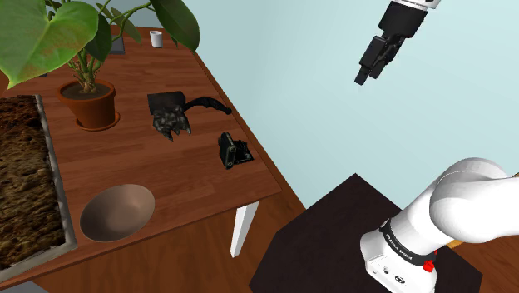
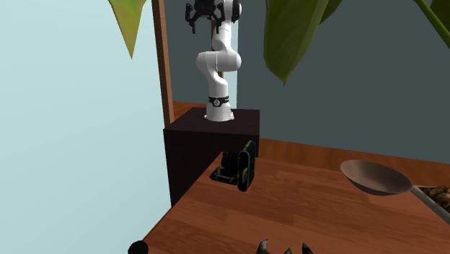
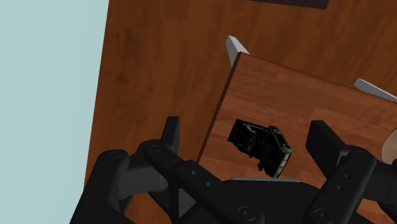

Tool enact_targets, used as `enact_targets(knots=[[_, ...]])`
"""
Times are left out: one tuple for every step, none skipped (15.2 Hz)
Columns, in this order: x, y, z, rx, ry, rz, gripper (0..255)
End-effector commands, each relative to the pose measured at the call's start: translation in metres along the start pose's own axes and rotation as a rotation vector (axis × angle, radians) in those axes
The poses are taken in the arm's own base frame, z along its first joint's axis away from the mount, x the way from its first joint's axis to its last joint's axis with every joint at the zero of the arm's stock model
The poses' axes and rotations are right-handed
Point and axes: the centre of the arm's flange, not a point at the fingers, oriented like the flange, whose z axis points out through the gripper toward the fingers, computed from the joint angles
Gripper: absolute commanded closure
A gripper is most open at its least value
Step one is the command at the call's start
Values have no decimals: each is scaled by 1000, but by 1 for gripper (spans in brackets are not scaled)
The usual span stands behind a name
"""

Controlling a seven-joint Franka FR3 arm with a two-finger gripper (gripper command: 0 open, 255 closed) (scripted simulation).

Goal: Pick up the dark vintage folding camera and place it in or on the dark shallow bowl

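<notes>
The dark folding camera (image 1: 234, 151) stands on the wooden table (image 1: 166, 179) near the edge on the shoulder view's right, its bellows front unfolded. In the second exterior view the camera (image 2: 240, 166) sits by the table corner nearest the stand. A brownish-grey shallow bowl (image 1: 116, 212) rests near the table's front edge, and the bowl (image 2: 375, 177) holds nothing. My gripper (image 1: 368, 76) hangs high in the air beyond the table's edge, open, with nothing in it. From the wrist, the camera (image 3: 261, 146) lies far below between the spread fingers (image 3: 170, 130).
A potted plant (image 1: 87, 100) and a black jumbled object (image 1: 173, 112) stand behind the camera. A white cup (image 1: 155, 37) sits at the far edge. A tray of brown material (image 1: 25, 183) lines the shoulder view's left. The dark stand (image 2: 209, 144) is beside the table.
</notes>
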Motion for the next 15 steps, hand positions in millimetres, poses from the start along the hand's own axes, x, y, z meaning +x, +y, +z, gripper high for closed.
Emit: enact_targets(knots=[[0,0,0,0,0,0,0],[7,-4,11,-2,1,-1,0],[13,-7,22,-3,3,-2,0],[20,-11,32,-5,4,-3,0],[27,-14,43,-7,6,-5,0],[33,-18,54,-8,7,-6,0],[40,-22,65,-10,9,-7,0],[47,-25,75,-12,10,-8,0],[53,-29,86,-13,11,-9,0],[60,-32,97,-15,13,-10,0],[67,-36,108,-17,14,-11,0],[73,-39,118,-18,16,-13,0],[80,-43,129,-20,17,-14,0],[87,-46,140,-22,18,-15,0],[94,-50,151,-23,20,-16,0]])
